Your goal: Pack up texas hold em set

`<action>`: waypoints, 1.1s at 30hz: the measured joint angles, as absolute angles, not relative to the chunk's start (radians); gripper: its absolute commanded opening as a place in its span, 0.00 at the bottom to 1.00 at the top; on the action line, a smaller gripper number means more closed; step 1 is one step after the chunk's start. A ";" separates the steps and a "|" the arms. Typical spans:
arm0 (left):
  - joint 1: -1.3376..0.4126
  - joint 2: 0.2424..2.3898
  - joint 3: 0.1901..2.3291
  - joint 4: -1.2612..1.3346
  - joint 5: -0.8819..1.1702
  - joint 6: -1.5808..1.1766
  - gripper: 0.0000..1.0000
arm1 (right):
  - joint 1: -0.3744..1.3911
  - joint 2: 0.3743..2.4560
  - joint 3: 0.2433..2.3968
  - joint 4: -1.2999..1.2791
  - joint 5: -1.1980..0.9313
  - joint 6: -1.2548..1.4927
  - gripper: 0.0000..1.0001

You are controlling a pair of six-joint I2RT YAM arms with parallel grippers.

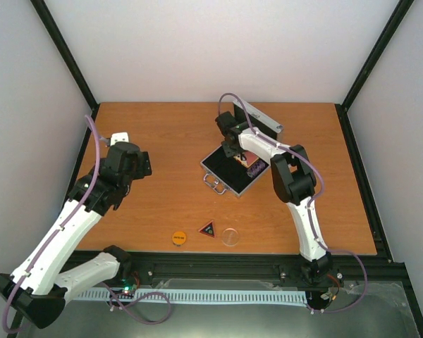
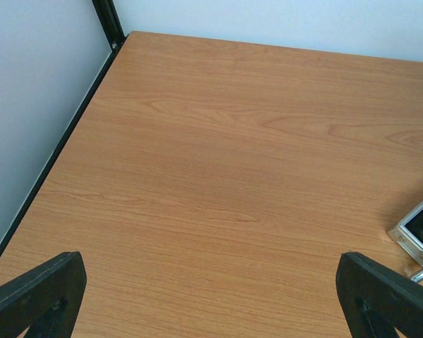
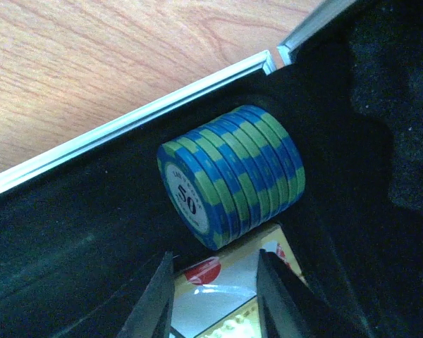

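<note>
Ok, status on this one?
Left gripper open, over table. Right gripper open inside case, above card pack, beside chip stack. Orange disc, triangle, clear disc unpacked on table. Nothing in the way.

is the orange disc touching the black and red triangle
Apart. The top external view shows a strip of bare tabletop between the orange disc and the black-red triangle, which lie side by side.
</note>
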State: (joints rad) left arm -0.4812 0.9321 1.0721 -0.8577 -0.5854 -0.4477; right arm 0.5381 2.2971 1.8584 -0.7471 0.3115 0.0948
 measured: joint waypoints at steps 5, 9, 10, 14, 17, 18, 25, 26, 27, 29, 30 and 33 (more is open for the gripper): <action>-0.481 0.949 1.072 -0.849 -0.584 -0.445 1.00 | 0.532 2.299 1.895 -0.794 0.314 0.080 0.68; -0.480 0.975 1.072 -0.843 -0.583 -0.445 1.00 | 0.530 2.320 1.972 -0.860 0.319 0.062 0.70; -0.479 0.979 1.072 -0.841 -0.583 -0.445 1.00 | 0.530 2.324 1.996 -0.873 0.319 0.056 0.70; -0.479 0.988 1.072 -0.836 -0.583 -0.445 1.00 | 0.530 2.320 2.040 -0.896 0.318 0.042 0.70; -0.479 0.989 1.072 -0.832 -0.583 -0.444 1.00 | 0.531 2.308 2.040 -0.918 0.310 0.037 0.70; -0.479 0.989 1.072 -0.830 -0.583 -0.444 1.00 | 0.532 2.303 2.040 -0.926 0.303 0.035 0.70; -0.479 1.044 1.114 -0.831 -0.575 -0.437 1.00 | 0.564 2.185 1.955 -0.962 0.257 0.033 0.70; -0.479 1.054 1.124 -0.833 -0.574 -0.437 1.00 | 0.581 2.157 1.935 -0.969 0.248 0.035 0.70; -0.479 1.059 1.131 -0.834 -0.571 -0.438 1.00 | 0.596 2.135 1.921 -0.975 0.242 0.039 0.71; -0.479 1.059 1.139 -0.839 -0.565 -0.442 1.00 | 0.630 2.095 1.890 -0.979 0.227 0.046 0.74; -0.479 1.057 1.142 -0.839 -0.562 -0.444 1.00 | 0.652 2.073 1.865 -0.981 0.222 0.049 0.78; -0.479 1.050 1.161 -0.849 -0.545 -0.455 1.00 | 0.722 1.999 1.769 -0.989 0.197 0.061 0.87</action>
State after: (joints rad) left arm -0.4786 1.0504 1.1606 -0.8486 -0.5449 -0.4545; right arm 0.7216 1.9987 1.7691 -0.9890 0.1974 0.0612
